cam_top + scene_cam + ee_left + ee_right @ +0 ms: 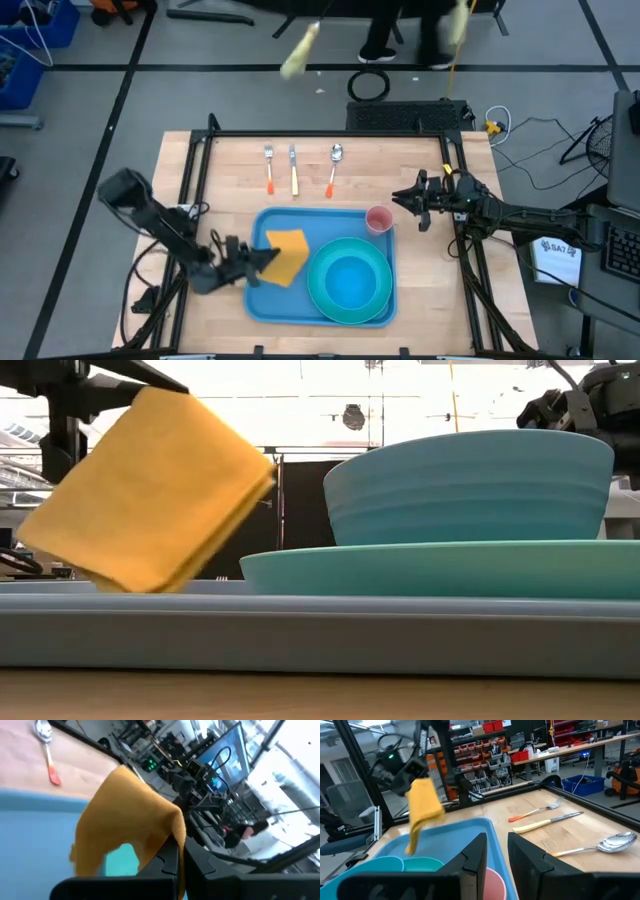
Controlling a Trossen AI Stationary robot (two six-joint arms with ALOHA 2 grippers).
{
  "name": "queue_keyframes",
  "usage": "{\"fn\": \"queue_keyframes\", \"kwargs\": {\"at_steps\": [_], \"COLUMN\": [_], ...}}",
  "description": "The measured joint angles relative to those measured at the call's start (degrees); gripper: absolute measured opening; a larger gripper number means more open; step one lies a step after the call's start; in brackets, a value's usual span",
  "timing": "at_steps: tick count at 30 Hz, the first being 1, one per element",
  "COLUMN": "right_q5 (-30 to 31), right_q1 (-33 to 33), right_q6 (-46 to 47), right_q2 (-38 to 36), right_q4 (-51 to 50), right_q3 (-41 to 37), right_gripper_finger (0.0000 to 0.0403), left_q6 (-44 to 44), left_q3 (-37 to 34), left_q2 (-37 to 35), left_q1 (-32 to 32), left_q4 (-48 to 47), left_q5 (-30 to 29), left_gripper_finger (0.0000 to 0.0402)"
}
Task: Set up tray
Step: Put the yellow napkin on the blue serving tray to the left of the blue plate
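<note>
The sky-blue tray [262,300] lies at the table's middle near side. On its right half stands a teal plate [322,300] with a blue bowl [350,280] in it. A pink cup [379,218] stands at the tray's far right corner. My left gripper [264,259] reaches over the tray's left rim, shut on a folded yellow napkin [288,256]. My right gripper [400,198] waits open beside the cup, just past the tray's far right corner, with nothing between its fingers [475,862]. My left gripper pinches the folded napkin at one edge [176,832] between its two fingers, several layers together. The fingers come in level from the table's left side. The napkin [150,490] sits tilted over the tray's left half; whether its lowest corner [125,585] touches the tray I cannot tell.
A fork [269,168], a knife [293,170] and a spoon [333,167], all with coloured handles, lie side by side on the bare wood beyond the tray. Black frame rails run along the table's left and right edges.
</note>
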Motion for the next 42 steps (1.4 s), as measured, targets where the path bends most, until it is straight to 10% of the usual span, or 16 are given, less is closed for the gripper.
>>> {"fn": "queue_keyframes", "kwargs": {"at_steps": [7, 18, 28, 42], "right_q5": [-0.17, -0.42, -0.83, -1.99], "right_q1": [0.00, 0.01, 0.00, 0.02], "right_q6": [0.02, 0.02, 0.02, -0.17], "right_q2": [0.02, 0.04, 0.04, 0.05], "right_q4": [0.80, 0.39, 0.40, 0.40], "right_q3": [0.00, 0.00, 0.00, -0.02], "right_gripper_finger": [0.0068, 0.0068, 0.0068, 0.0068], "left_q6": [-15.11, -18.28, -38.03, -53.23], "left_q3": [9.30, 13.80, 13.60, 13.74], "left_q2": [12.30, 17.90, 22.71, 19.99], "left_q1": [-1.73, -10.35, -5.77, -4.97], "left_q4": [-0.21, -0.67, -14.53, -42.08], "left_q5": [-0.36, -18.41, -5.34, -1.42], "left_gripper_finger": [0.0003, 0.0003, 0.0003, 0.0003]}}
